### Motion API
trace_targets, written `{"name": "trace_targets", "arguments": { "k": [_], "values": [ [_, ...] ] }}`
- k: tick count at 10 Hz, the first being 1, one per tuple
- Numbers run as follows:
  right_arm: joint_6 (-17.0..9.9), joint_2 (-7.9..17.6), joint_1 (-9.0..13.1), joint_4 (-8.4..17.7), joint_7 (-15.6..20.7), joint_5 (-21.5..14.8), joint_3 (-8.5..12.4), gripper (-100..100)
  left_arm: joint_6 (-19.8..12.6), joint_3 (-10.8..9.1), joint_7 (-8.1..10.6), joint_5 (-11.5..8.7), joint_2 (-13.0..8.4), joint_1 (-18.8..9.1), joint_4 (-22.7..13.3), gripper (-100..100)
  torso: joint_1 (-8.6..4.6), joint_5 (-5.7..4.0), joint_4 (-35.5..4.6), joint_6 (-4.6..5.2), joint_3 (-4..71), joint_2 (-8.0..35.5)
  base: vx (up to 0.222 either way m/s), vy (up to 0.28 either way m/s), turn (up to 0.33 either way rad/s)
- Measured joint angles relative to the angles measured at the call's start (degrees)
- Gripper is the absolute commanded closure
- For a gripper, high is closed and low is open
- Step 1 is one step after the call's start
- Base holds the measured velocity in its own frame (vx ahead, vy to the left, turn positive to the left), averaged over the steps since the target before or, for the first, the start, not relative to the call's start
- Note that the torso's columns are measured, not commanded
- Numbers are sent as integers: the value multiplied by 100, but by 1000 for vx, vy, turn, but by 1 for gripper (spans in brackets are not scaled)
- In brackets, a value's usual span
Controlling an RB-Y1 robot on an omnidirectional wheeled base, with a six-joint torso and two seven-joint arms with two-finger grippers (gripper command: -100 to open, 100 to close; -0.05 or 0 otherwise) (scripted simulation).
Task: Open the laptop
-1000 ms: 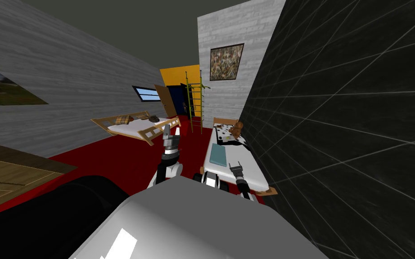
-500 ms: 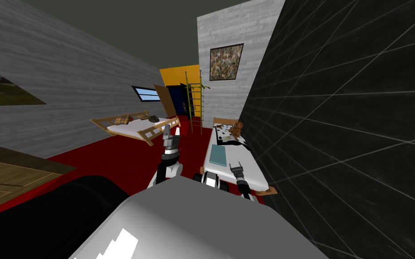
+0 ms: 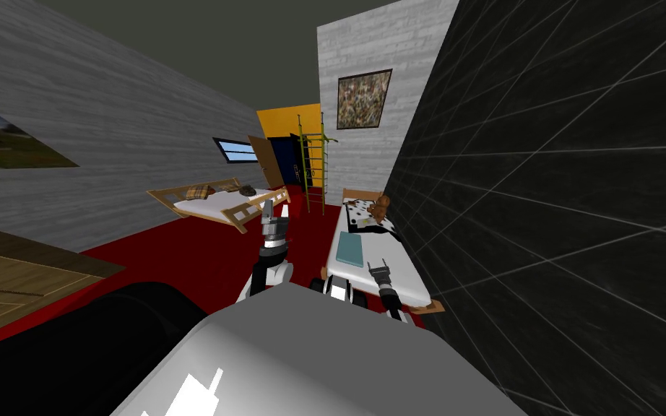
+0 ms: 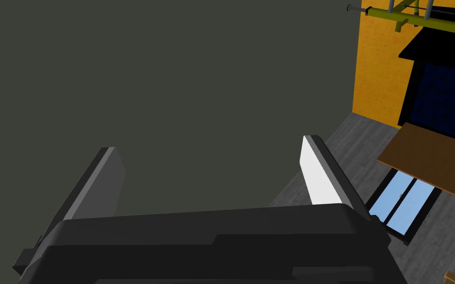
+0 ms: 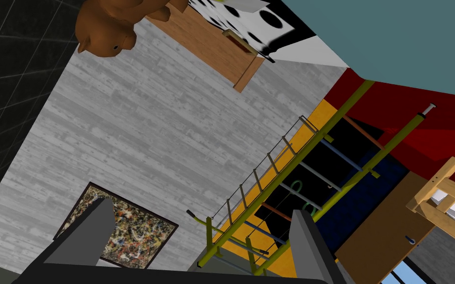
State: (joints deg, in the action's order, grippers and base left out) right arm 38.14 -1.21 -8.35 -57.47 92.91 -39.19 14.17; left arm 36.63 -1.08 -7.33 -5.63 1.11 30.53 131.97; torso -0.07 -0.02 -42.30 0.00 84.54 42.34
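Note:
The laptop (image 3: 349, 250) is a flat teal slab lying closed on the white bed (image 3: 404, 278) by the dark wall. In the right wrist view its teal surface (image 5: 399, 39) sits beyond the fingers. My right gripper (image 3: 378, 269) hovers over the bed's near part, just right of the laptop and short of it, open (image 5: 202, 231) with nothing between its fingers. My left gripper (image 3: 272, 210) is raised over the red floor, left of the bed, open (image 4: 211, 167) and holding nothing.
A spotted pillow (image 3: 368, 214) and a brown teddy bear (image 3: 381, 206) lie at the bed's far end. A second wooden bed (image 3: 216, 201) stands to the left. A yellow-green climbing ladder (image 3: 313, 166) rises at the back. The dark tiled wall (image 3: 555, 217) runs close on the right.

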Motion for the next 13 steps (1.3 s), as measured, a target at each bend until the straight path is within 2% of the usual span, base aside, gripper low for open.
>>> {"name": "trace_targets", "arguments": {
  "k": [12, 13],
  "values": [
    [-1565, -119, -583, -1880, -332, 102, -980, -100, 0, 0, 0, 0, 0, 0, 0, 0, 8, 2, 1, 0, 3, -6, -22, -28, 20],
    [-1580, -120, -586, -1892, -334, 102, -984, 0, 0, 0, 0, 0, 0, 0, 0, 0, 13, 3, 3, 0, 6, -11, 0, 0, 0]
  ]
}}
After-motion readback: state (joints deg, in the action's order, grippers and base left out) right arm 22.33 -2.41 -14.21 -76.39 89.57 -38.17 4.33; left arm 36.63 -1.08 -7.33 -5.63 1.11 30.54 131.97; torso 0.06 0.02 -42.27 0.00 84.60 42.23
